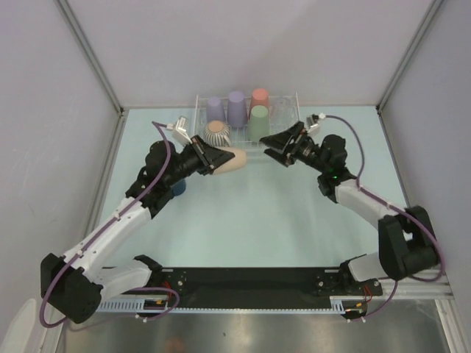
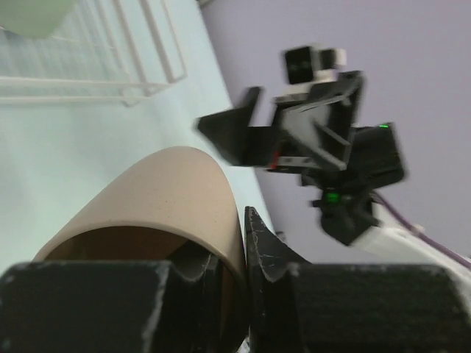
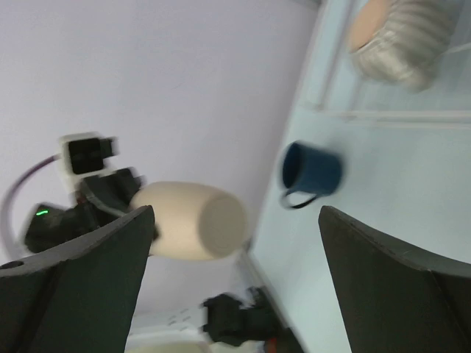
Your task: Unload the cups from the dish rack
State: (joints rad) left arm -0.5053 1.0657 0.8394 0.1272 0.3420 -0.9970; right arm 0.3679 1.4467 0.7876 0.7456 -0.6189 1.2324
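One plain tan cup [image 1: 231, 159] lying sideways, pinched by left pincer [image 1: 215, 157]; right pincer [image 1: 267, 146] spread.

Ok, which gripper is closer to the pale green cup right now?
Right. The right gripper sits open just in front of the pale green cup, at the dish rack's near edge. The left gripper is farther to its left, shut on the tan cup.

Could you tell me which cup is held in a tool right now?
The tan cup, its rim pinched by the left tool; the right tool is open and holds no cup.
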